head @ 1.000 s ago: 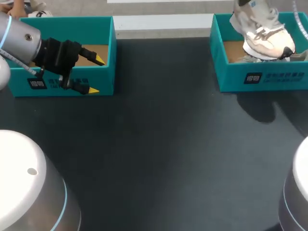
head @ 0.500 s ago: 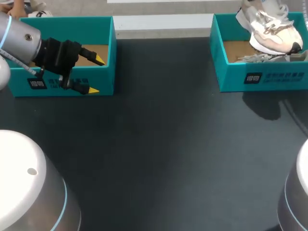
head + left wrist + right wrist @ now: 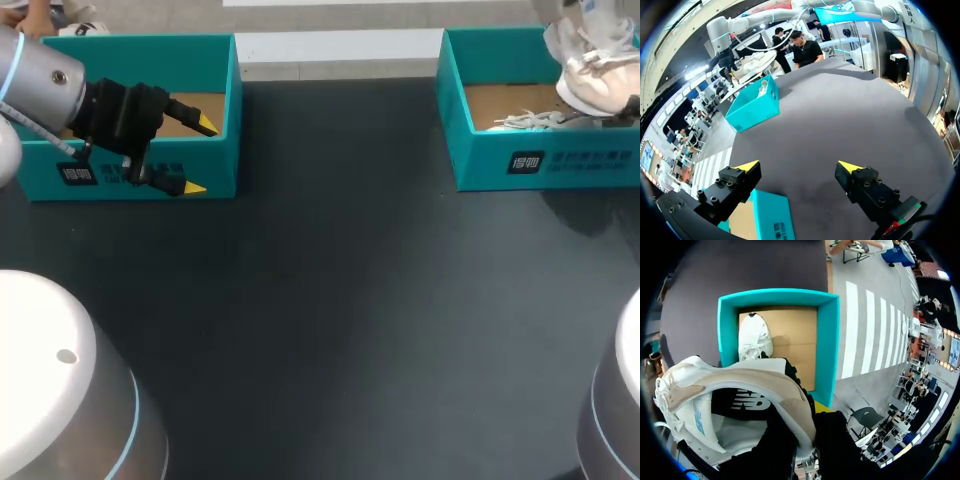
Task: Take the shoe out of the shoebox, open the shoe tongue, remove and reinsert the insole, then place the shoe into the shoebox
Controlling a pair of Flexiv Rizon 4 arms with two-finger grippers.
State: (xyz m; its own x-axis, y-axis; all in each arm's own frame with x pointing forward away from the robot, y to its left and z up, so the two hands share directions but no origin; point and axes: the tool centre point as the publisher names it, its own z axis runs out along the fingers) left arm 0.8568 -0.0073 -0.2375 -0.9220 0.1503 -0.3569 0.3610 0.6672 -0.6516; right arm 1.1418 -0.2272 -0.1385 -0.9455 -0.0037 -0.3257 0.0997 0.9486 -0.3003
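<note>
A white shoe [image 3: 592, 72] hangs over the far right corner of the right teal shoebox [image 3: 540, 160]. In the right wrist view my right gripper [image 3: 801, 432] is shut on the heel collar of this shoe [image 3: 735, 390], whose black lining faces the camera; the fingers are mostly hidden by it. Below it the shoebox [image 3: 827, 340] holds a second white shoe [image 3: 755, 337], also seen in the head view as a shoe with white laces [image 3: 525, 121]. My left gripper [image 3: 198, 156] stands open over the near right corner of the left teal box [image 3: 130, 175], holding nothing [image 3: 799, 166].
The left teal box [image 3: 767, 215] shows a bare cardboard floor under my left fingers. Dark table [image 3: 340, 280] stretches between and in front of the two boxes. My arms' white bases [image 3: 60, 380] stand at the near corners.
The shoe in my right gripper has moved right and toward the far corner of the box, uncovering the second shoe's laces. My left arm has not moved.
</note>
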